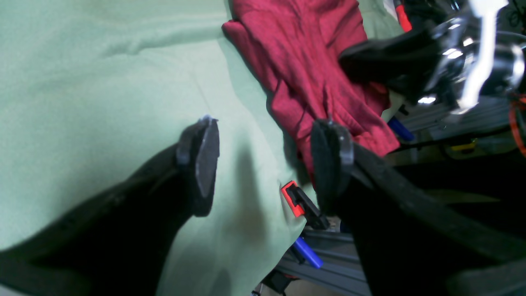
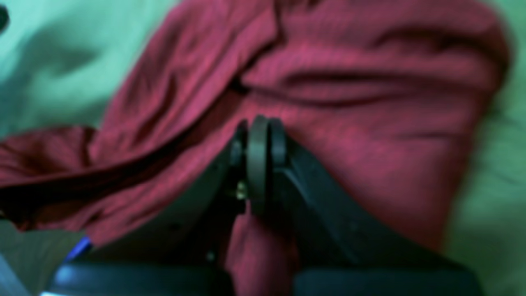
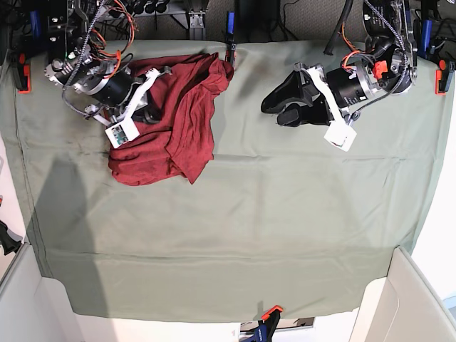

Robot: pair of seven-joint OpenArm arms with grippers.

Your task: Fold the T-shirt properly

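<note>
Green cover: a sage green table cover [image 3: 235, 235] spreads over the whole table, bare at the near edge, where a red-handled clamp [image 3: 268, 313] bites it.
T-shirt: the dark red T-shirt [image 3: 178, 121] lies bunched in a heap at the far left of the base view, just short of the far edge.
Right gripper [image 2: 259, 135]: reaches in low over the heap; its fingers are pressed together, with nothing between them.
Left gripper [image 1: 267, 160]: held above bare cover, well apart from the shirt in the base view, angled toward the heap, fingers spread wide with nothing between them.
Far edge: another clamp [image 3: 230, 32] pins the cover beside the shirt.
</note>
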